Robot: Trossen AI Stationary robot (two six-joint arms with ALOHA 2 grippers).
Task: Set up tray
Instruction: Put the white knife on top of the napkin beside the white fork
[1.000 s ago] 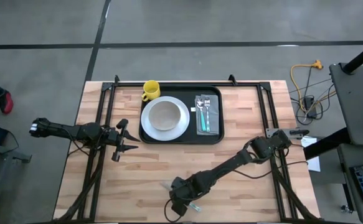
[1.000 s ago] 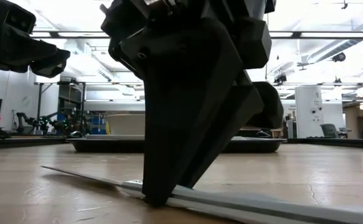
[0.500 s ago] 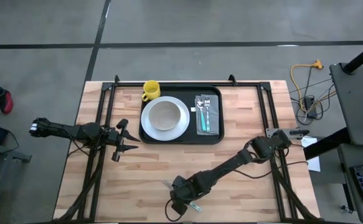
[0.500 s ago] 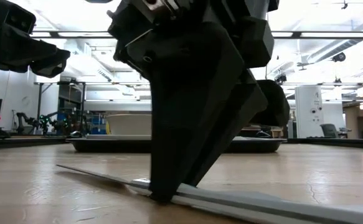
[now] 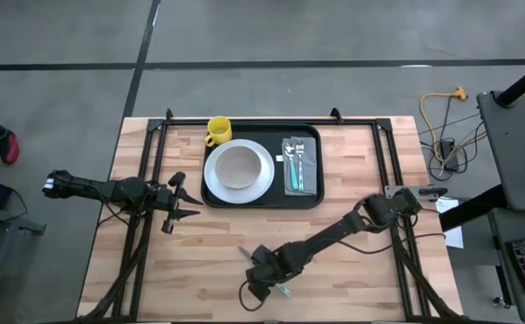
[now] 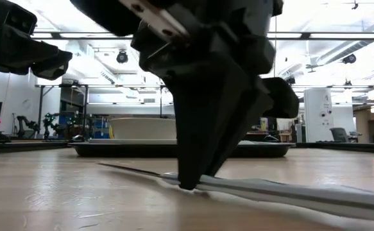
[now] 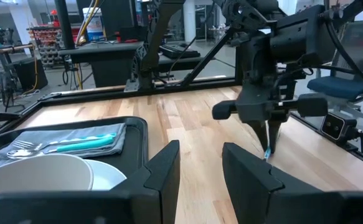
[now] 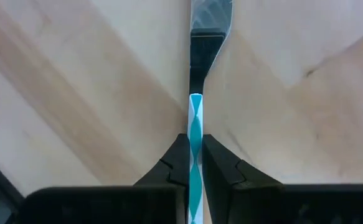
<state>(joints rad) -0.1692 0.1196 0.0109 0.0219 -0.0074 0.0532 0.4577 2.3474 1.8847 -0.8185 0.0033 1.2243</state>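
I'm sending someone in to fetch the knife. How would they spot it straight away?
Start at the black tray on the far side of the table, then come to the near edge, where the right gripper pinches the knife. Its lone spot on bare wood sets it apart from the cutlery on the tray.

You have: table [image 5: 352, 162], pale planked wood, smooth satin finish. Tray [image 5: 309, 200], matt black plastic. Plate [image 5: 260, 184], glossy white glaze. Mug [image 5: 218, 130] at the tray's 10 o'clock, glossy yellow. Knife [image 8: 195, 134], teal-and-white handle, grey metal blade.
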